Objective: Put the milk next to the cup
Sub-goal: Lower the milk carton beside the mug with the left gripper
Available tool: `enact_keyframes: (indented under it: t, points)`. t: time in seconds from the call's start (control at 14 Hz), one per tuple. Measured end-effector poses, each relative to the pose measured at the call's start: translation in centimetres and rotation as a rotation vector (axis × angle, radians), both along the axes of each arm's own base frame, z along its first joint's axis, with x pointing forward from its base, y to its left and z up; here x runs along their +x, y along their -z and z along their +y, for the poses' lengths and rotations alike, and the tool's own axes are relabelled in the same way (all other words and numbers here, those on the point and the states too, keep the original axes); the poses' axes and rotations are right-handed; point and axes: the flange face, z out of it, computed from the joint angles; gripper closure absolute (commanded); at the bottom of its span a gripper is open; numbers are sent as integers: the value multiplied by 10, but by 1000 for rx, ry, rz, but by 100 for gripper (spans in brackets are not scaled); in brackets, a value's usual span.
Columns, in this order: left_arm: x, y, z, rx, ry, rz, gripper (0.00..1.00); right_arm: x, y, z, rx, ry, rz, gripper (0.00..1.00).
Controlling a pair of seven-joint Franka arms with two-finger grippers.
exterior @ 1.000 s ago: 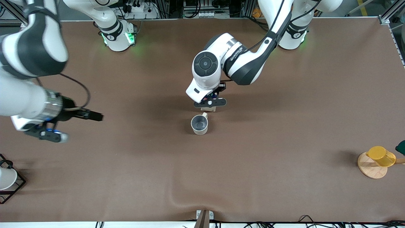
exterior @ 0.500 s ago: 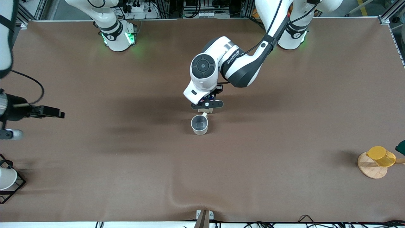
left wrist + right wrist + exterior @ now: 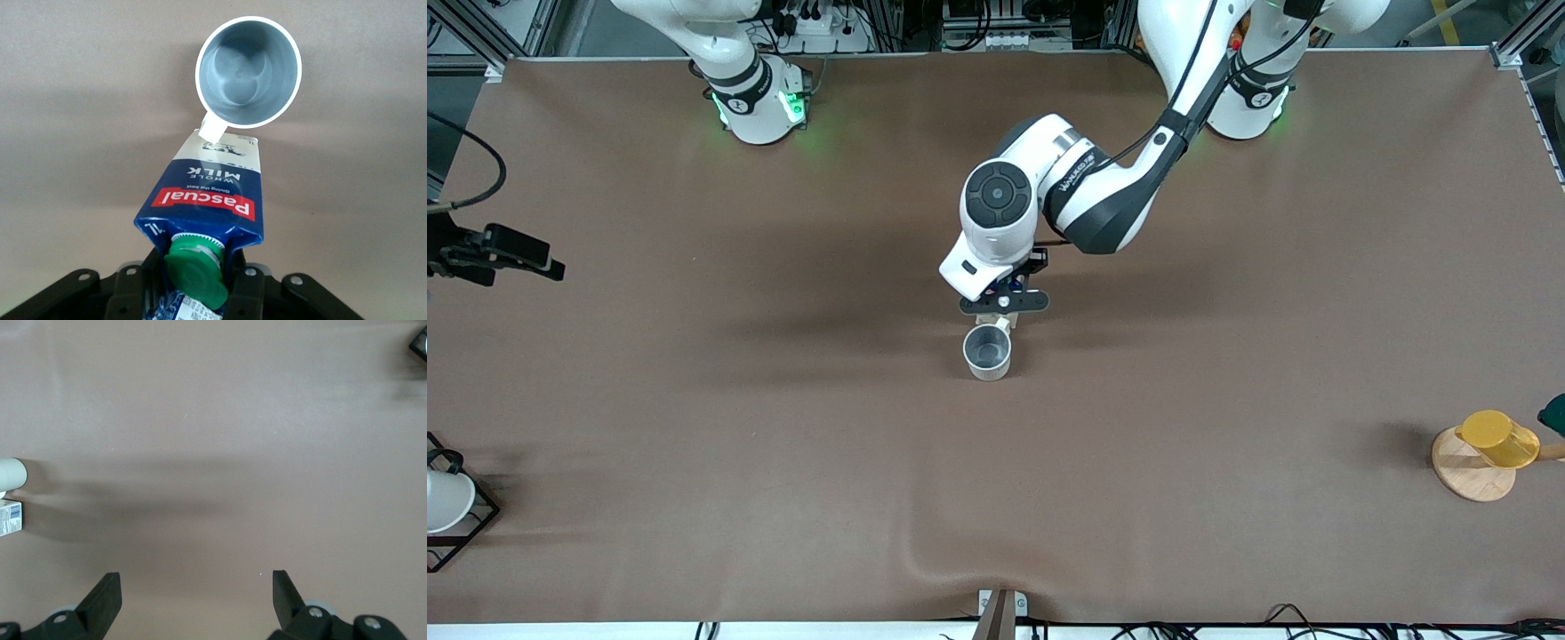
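The milk [image 3: 208, 200] is a dark blue carton with a green cap [image 3: 197, 270] and a red label band. My left gripper [image 3: 193, 283] is shut on its cap end and holds it upright. Its pale end [image 3: 994, 322] shows below my left gripper [image 3: 1003, 305], right by the cup's handle. The cup [image 3: 987, 350] is an off-white mug with a grey inside, standing mid-table, nearer the front camera than the carton; it also shows in the left wrist view [image 3: 248, 72]. My right gripper [image 3: 197, 590] is open and empty over bare table at the right arm's end.
A yellow cup [image 3: 1496, 437] hangs on a round-based wooden mug stand at the left arm's end. A white cup in a black wire rack [image 3: 447, 502] stands at the right arm's end. Only part of the right arm's wrist [image 3: 494, 253] shows in the front view.
My right arm has drawn back toward its end of the table, mostly out of the front view. My left gripper has shifted slightly with the milk, closer to the cup.
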Motion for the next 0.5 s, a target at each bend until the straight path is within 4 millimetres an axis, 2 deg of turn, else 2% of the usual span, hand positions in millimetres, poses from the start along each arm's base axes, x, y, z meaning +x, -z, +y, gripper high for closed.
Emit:
enact_keyframes:
  t: [0.07, 0.14, 0.36, 0.5]
  points:
    - [0, 1, 0, 1, 0, 1, 43, 0, 1, -1, 0, -2, -8, 0]
    - [0, 3, 0, 3, 0, 3, 0, 1, 2, -2, 0, 0, -14, 0]
    - [1, 8, 0, 7, -1, 7, 0, -2, -4, 2, 1, -8, -29, 0]
    - [1, 4, -1, 0, -1, 1, 0, -6, -6, 5, -3, -13, -31, 0]
